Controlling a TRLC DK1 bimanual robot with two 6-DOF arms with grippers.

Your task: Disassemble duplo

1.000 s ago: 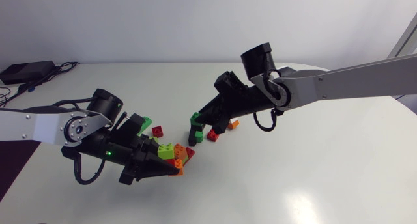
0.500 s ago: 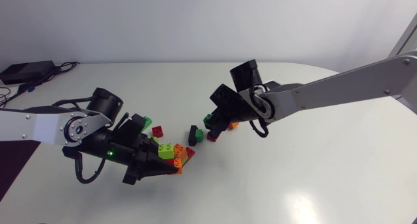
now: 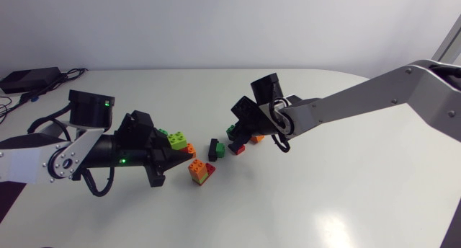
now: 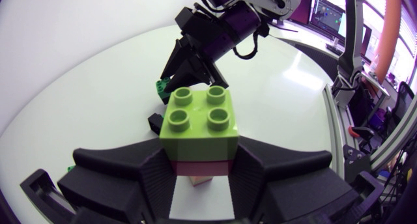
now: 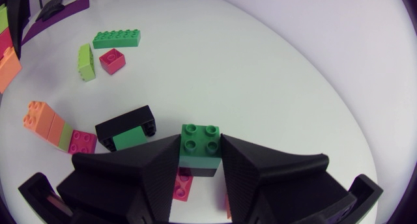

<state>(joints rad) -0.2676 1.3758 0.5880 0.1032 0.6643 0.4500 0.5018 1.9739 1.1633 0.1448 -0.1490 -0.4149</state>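
Well, the white table took up most of the picture, and both arms were over its middle. The right arm swept in long from the far side and the left arm lay low across its own side. The left gripper was clamped from both sides on a little stack: a lime brick on top, a dark red brick under it, and a sliver of something paler below that I couldn't make out. The right gripper sat close to the tabletop, its fingers pressed narrow against the two sides of a green brick. I couldn't tell whether that brick rested on the table. Between the two grippers lay the loose pieces. A black brick with a green piece tucked into it sat just ahead of the right gripper. An orange, lime and pink stack stood upright just beside it. Farther off were a long green brick, a lime bar and a small red brick, close together. Smallest of all, a pink-red brick peeked out under the right gripper's fingers.
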